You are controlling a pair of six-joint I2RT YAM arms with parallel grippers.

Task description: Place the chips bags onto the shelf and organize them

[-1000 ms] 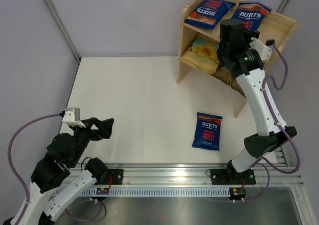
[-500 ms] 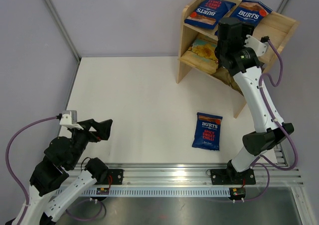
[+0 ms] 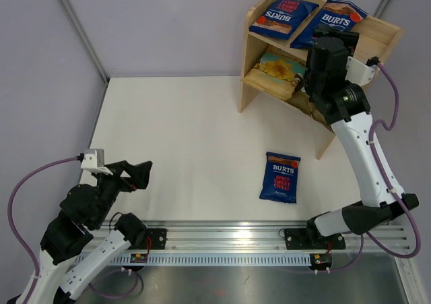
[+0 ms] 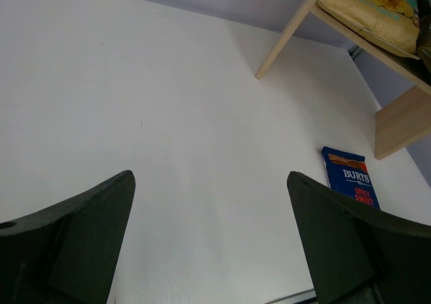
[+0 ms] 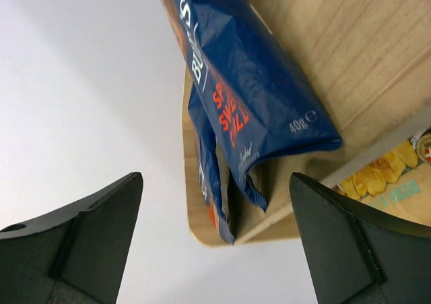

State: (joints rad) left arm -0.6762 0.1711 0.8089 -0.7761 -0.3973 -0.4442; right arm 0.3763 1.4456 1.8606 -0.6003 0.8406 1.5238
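Two Burts bags [image 3: 283,15] lay on the shelf's [image 3: 250,75] top tier, the right hand [image 5: 214,177] spread wide and empty just beside one. A third Burts bag [image 3: 280,176] lay near the desk's [image 3: 182,135] near-right corner; the left hand [image 4: 210,176] hung released.

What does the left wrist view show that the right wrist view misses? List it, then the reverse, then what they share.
Left wrist only: the white table and the loose Burts bag lying flat on it. Right wrist only: the two shelved Burts bags, dark blue, seen close on the top tier. Both: the wooden shelf and the yellow-printed bag on its lower tier.
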